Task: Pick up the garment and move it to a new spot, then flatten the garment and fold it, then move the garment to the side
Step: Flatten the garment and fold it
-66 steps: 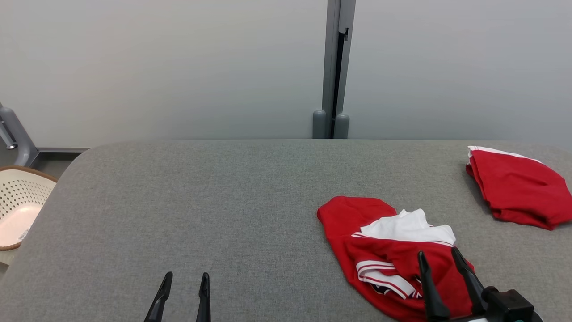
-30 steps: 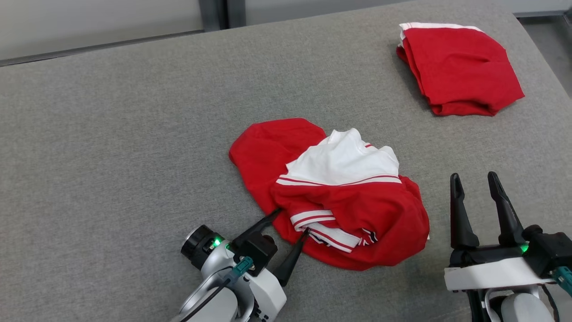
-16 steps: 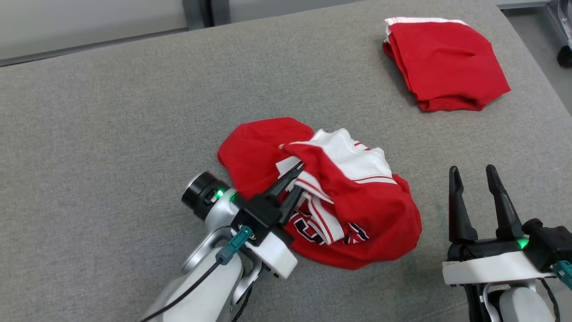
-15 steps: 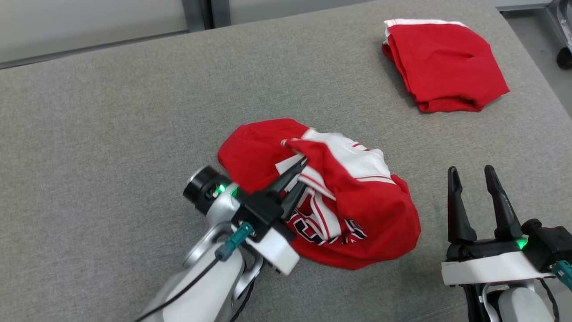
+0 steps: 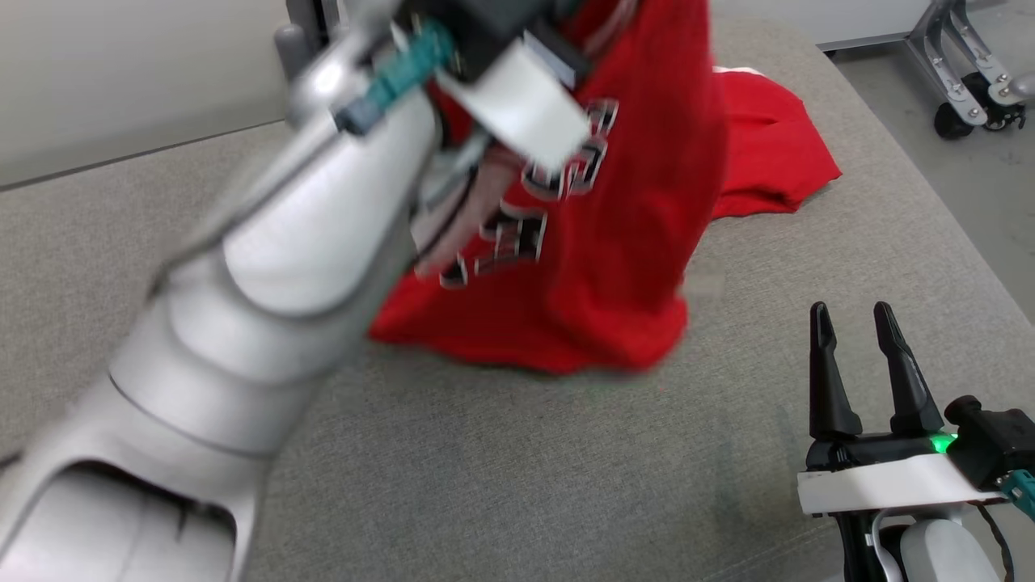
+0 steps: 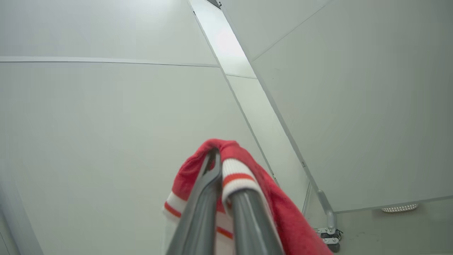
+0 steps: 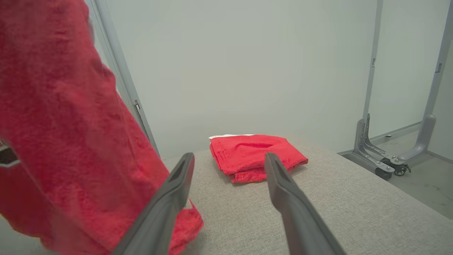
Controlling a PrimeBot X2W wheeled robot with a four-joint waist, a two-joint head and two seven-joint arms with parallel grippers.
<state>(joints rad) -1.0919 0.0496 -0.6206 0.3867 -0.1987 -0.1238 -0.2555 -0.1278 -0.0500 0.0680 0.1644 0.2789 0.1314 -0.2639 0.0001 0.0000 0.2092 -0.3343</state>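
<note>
Closest to me, low over the grey table (image 5: pixel 525 485), the right gripper (image 5: pixel 851 311) has its jaws spread and empty. Further in, the left gripper (image 6: pixel 221 166) is raised high, jaws pinching a striped cuff of the red shirt (image 5: pixel 614 242), which hangs down with its lower edge on the table. Beyond lies a folded red cloth (image 7: pixel 254 154).

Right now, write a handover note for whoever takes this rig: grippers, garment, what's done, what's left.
Left gripper: shut on the red garment, raised high; cloth hangs down toward the grey table.
Right gripper: open, empty, low on the right.
A folded red garment lies at the table's far right.
Done: pick-up. Left: set down at a new spot, flatten, fold, move aside.
</note>
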